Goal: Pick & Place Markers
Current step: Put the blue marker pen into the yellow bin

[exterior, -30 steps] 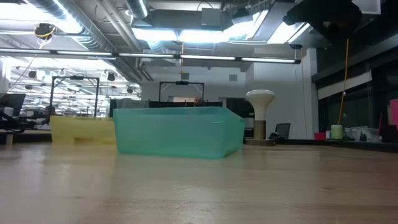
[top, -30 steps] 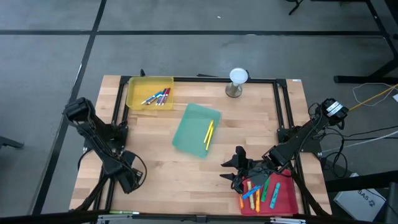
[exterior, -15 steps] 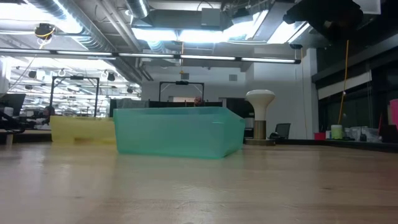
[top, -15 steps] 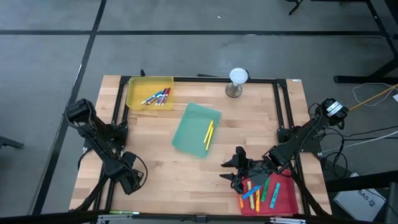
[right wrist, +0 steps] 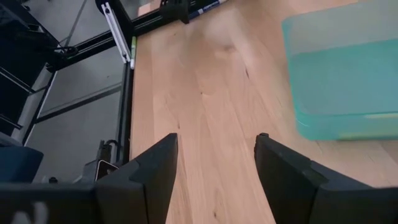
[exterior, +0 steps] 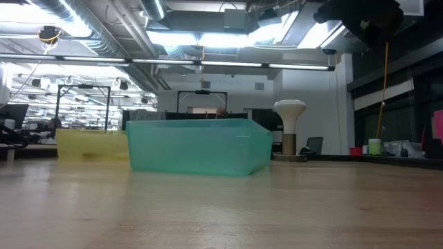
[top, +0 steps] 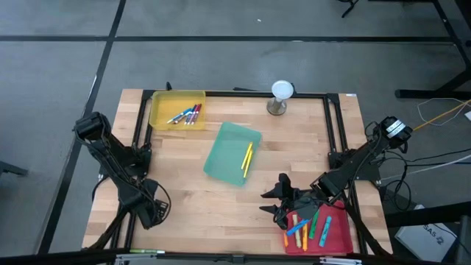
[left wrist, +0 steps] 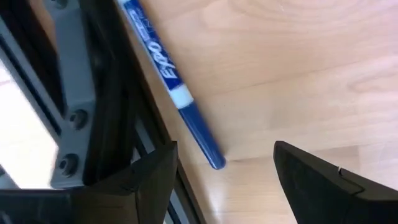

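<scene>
A blue marker lies flat on the wood beside the black frame rail at the table's near left. My left gripper hangs open just above it, pointing down, with the marker's blue end between the fingers and untouched. In the high view the left gripper hides this marker. My right gripper stands open at the near right, beside the red tray, which holds several markers. Two yellow markers lie in the green tray. Several more markers lie in the yellow tray.
A white mushroom-shaped lamp stands at the far edge. Black frame rails run along the table's left, far and right sides. Bare wood lies between the two grippers. The right wrist view looks across bare wood to the green tray.
</scene>
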